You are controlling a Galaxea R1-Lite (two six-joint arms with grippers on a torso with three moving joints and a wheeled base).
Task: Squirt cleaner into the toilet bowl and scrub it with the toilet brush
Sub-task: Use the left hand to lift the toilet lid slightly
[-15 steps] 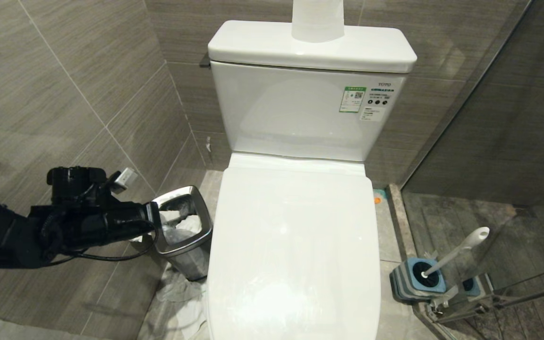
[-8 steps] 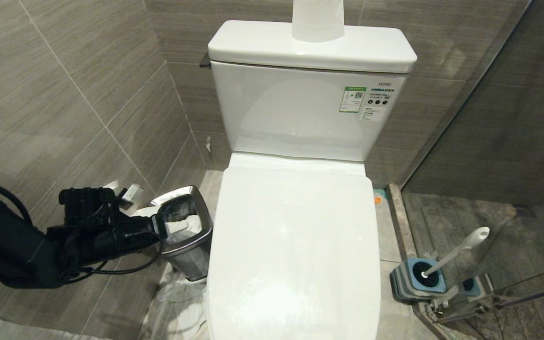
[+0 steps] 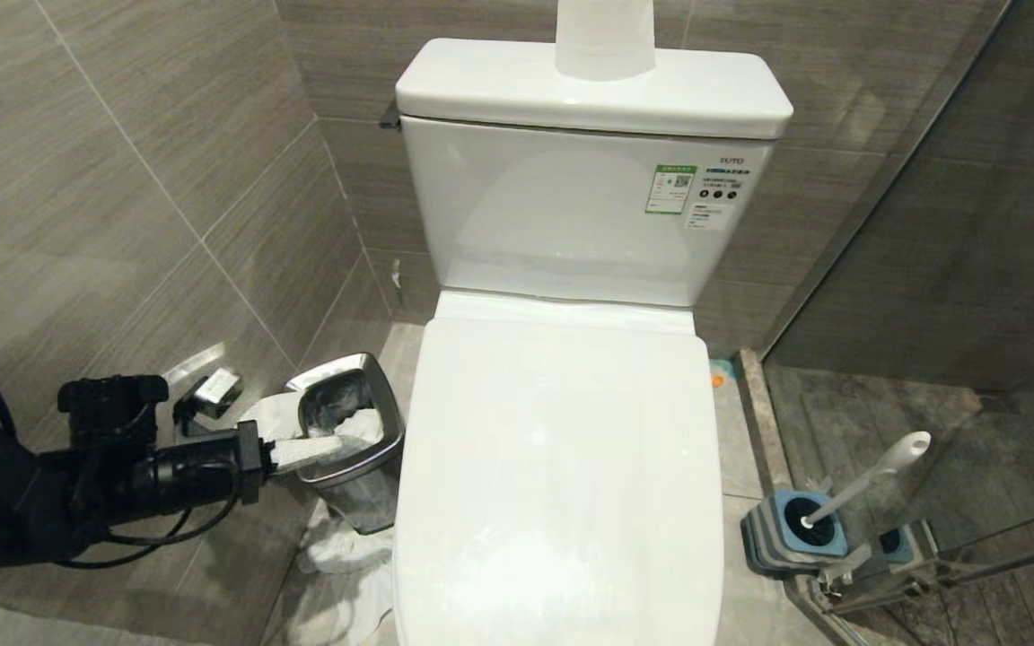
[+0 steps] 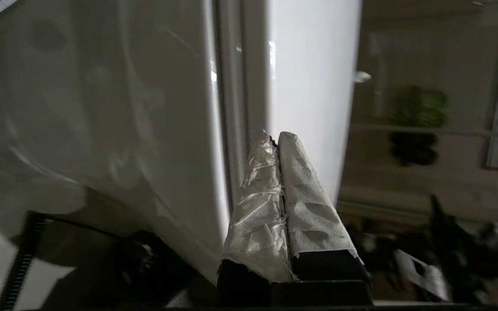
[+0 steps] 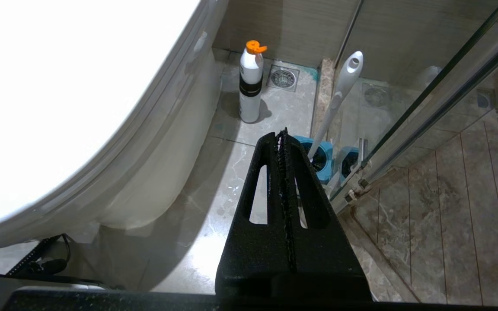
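Observation:
The white toilet bowl [image 3: 562, 467] has its lid down, so its inside is hidden; its side fills the left wrist view [image 4: 309, 65]. A white bottle, likely the cleaner liquid, shows in the right wrist view. The toilet brush [image 3: 871, 477] leans in its blue holder [image 3: 773, 538] on the floor to the right, its white handle [image 5: 339, 90] also showing in the right wrist view. My left gripper [image 3: 334, 446], fingers wrapped in white paper, is shut and empty [image 4: 275, 139], level beside the toilet's left flank, over the bin. My right gripper [image 5: 281, 134] is shut and empty, low on the toilet's right side, short of the holder.
A square steel waste bin [image 3: 389, 422] with crumpled paper stands left of the toilet, with tissue [image 3: 337, 556] on the floor. A white bottle with an orange cap [image 5: 250, 82] stands by a floor drain [image 5: 282, 77]. A glass partition [image 3: 930, 269] closes the right side. A translucent white object [image 3: 604, 40] sits on the tank.
My left arm has drawn back to the left, and its wrist has rolled; the wrapped fingers now show, pointing across the bin. The right arm, toilet and brush have not moved.

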